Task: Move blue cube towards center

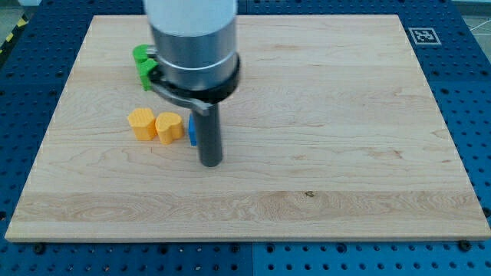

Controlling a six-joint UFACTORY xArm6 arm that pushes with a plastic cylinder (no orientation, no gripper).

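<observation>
Blue cube mostly hidden behind rod. Green block half covered. No hand here.

Light wooden board on blue pegboard table. Dark rod, my tip, in front of mostly hidden blue cube. Two orange blocks just left. Green block at upper left, partly hidden.

Blue cube, two yellow-orange blocks, green block.
</observation>
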